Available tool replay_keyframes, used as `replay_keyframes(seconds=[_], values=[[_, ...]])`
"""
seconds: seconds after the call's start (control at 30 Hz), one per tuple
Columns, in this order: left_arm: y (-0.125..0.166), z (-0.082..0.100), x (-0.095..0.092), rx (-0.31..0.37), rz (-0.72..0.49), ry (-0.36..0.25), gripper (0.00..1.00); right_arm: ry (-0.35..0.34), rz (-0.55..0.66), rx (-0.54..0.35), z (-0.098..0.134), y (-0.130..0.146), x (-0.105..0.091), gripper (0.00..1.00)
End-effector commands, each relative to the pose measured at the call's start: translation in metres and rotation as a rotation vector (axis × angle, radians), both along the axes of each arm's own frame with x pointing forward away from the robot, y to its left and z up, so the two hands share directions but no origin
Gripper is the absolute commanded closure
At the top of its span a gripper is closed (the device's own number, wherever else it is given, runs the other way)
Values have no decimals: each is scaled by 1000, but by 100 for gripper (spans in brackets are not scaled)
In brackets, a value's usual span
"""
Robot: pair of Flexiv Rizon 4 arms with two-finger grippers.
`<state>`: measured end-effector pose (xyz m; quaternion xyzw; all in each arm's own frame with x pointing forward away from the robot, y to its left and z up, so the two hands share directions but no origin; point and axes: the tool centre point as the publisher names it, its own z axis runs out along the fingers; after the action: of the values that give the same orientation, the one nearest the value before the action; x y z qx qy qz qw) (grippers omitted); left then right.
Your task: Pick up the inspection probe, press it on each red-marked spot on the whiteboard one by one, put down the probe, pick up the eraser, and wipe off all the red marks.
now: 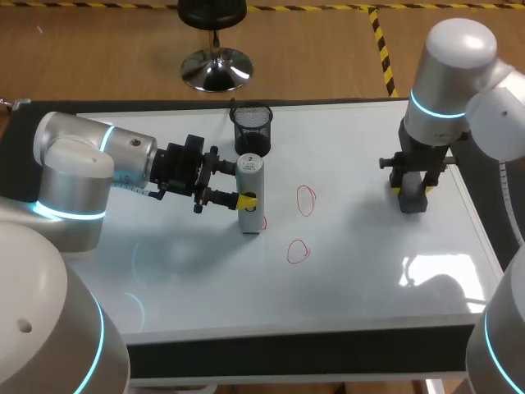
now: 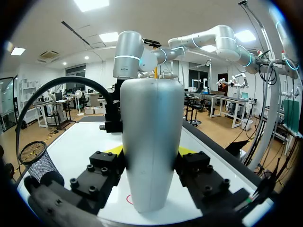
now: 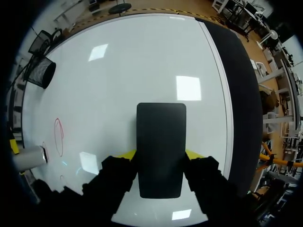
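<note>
Probe (image 1: 250,195) upright, long axis vertical, clamped in left gripper (image 1: 244,187); eraser (image 3: 161,142) clamped in right gripper (image 3: 161,154)

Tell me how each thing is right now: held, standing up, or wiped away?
probe: upright, its end on the whiteboard, held.
left gripper: shut on the probe.
eraser: held, away from the marks.
right gripper: shut on the eraser.
red marks: none wiped off.
mesh cup: upright.
</note>
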<state>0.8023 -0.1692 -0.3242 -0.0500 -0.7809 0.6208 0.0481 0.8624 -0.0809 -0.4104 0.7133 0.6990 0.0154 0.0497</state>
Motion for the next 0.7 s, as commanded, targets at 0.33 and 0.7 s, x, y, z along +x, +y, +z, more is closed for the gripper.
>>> replay_keyframes(seconds=[0.33, 0.7], values=[[-5, -14, -3, 7, -16, 10, 100, 0, 1, 1, 2, -1, -1, 100], [-3, 22, 2, 22, -30, -21, 100, 0, 1, 1, 2, -1, -1, 100]])
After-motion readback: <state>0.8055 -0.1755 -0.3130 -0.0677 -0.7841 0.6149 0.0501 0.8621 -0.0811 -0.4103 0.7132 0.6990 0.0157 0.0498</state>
